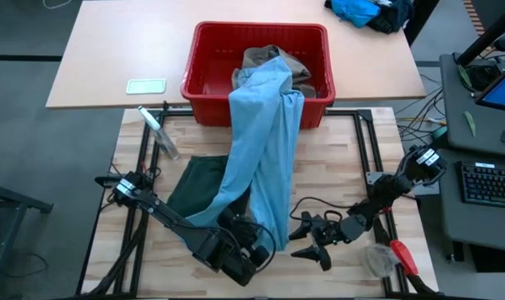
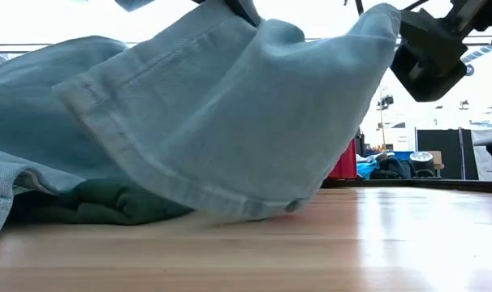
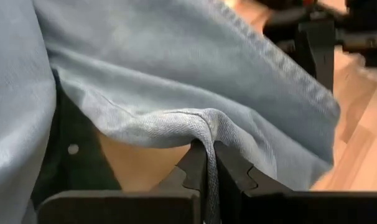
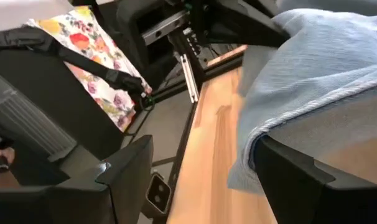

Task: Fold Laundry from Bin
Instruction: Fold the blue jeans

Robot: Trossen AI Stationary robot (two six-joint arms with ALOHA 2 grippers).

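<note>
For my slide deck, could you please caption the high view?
Left gripper pulls light blue denim trousers from the red bin over dark green shorts; right gripper waits open.

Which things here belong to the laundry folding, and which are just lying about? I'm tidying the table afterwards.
Part of the job:
- jeans, draped from the tub onto the table, pinched by the left fingers
- green shorts under them
- khaki garment in the tub
- red tub
- right gripper, open beside the jeans

Lying about:
- blue cloth heap
- pale green pad
- red-handled tool
</note>
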